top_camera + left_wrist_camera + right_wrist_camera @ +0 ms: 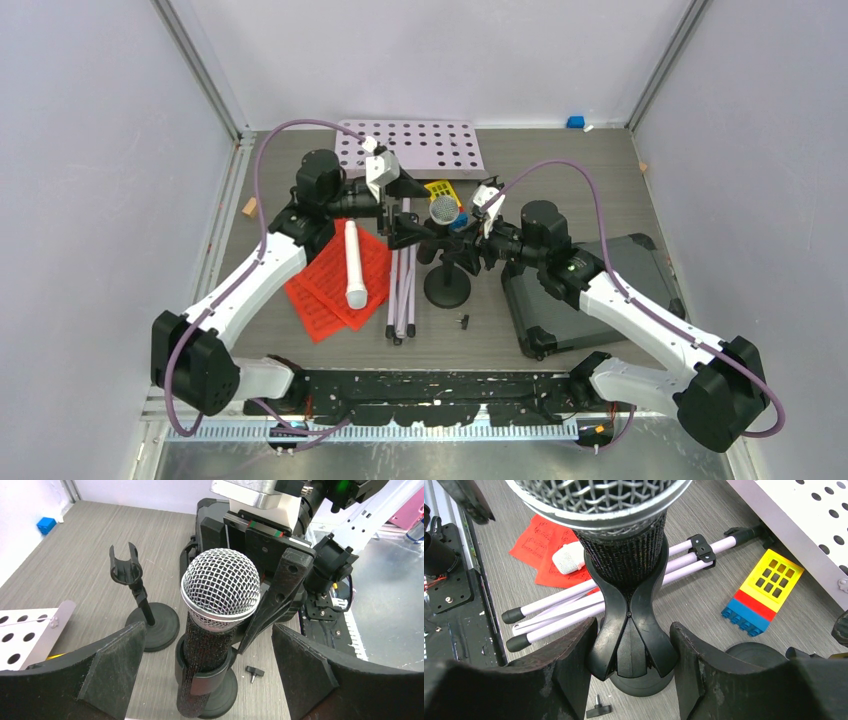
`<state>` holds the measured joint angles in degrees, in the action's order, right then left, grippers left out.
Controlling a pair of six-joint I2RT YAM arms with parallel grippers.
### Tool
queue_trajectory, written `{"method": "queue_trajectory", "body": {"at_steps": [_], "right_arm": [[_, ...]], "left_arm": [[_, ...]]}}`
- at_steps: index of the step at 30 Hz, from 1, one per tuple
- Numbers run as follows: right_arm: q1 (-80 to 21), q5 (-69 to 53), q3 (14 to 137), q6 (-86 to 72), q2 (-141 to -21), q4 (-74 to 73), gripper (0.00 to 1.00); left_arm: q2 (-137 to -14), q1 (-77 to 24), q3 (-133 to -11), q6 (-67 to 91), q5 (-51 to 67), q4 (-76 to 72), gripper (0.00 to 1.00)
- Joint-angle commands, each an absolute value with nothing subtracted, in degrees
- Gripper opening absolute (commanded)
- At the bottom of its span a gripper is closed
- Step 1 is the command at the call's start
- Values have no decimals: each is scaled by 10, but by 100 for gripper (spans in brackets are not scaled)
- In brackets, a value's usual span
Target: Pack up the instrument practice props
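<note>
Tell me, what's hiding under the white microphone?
The white microphone lies on the red sheet-music pages. The strip of page right beneath it is covered.

Left arm (250, 275) and right arm (640, 320) reach inward; left fingers (115, 675) spread wide, right fingers (569, 670) half apart.

1. Robot lab test cell, not a domestic room.
2. Plain pale wall panels (90, 150) set in aluminium posts (200, 70) enclose a grey wood-grain table (600, 170).
3. Left arm (245, 285) and right arm (650, 320) are bolted to a black base rail (430, 385), trailing purple cables (259, 190).
</note>
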<state>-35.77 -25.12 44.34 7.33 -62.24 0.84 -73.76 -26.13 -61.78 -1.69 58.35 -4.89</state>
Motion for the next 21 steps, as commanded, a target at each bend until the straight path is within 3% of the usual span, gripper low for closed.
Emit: {"method": "queue_trajectory", "body": {"at_steps": [1,6,12,21], "right_arm": [[-358,-257,447,60,-620,33,47],[-357,-257,448,57,-619,36,45],[-358,-258,449,52,-621,35,43],[-358,-258,453,51,-621,30,37]], "left_arm": [[-748,-273,-638,15,598,-102,99],[-765,-285,-637,22,596,-112,93],[-785,-288,-641,48,605,-137,74],[-803,-290,-644,60,609,-152,64]]}}
